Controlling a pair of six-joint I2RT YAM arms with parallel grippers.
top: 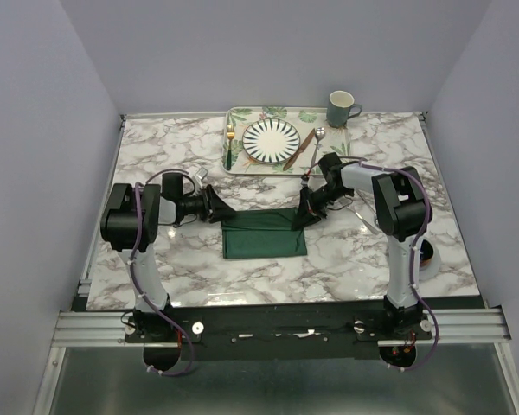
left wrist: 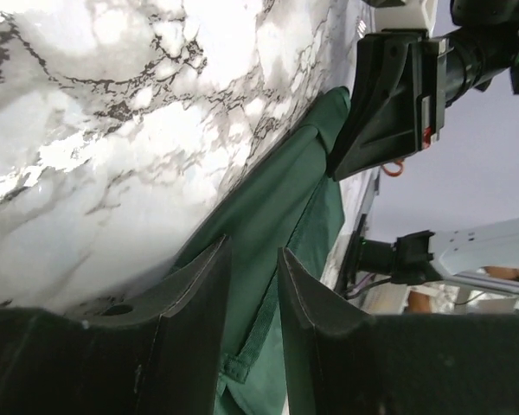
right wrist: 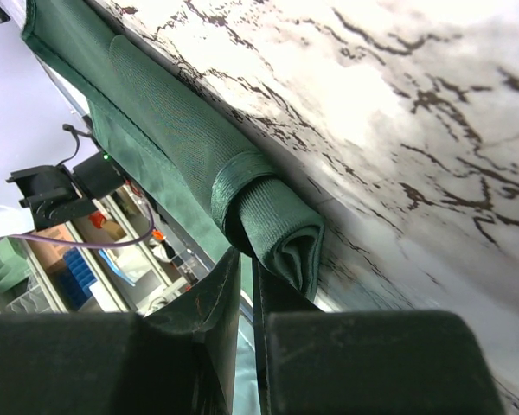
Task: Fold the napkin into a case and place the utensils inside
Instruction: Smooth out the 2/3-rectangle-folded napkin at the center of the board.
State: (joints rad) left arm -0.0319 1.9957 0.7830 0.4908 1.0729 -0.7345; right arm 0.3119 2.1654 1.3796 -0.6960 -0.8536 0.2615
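The napkin [top: 264, 233] lies in the middle of the marble table [top: 156, 156], already down to a dark green rectangle of a few layers, long side running left to right. I'm on its far edge with both arms, one at each far corner. My right pincer [right wrist: 246, 258] is nearly closed, and it looks like it's pinching the cloth right where the edge curls over into a fat little roll. My left pincer [left wrist: 253, 246] has its jaws partway apart with the hem running between them, and honestly I can't tell if it's actually biting or just straddling the edge. So I'd call this mid-fold: the rectangle looks too wide for a case, and it needs another pass. The next move means opening my right pincer, before the left one closes. The fork [top: 230, 143], knife [top: 300, 149] and spoon [top: 315, 147] sit on the leafy tray [top: 242, 117] on either side of the striped plate [top: 272, 140], well apart from the cloth — untouched for now.
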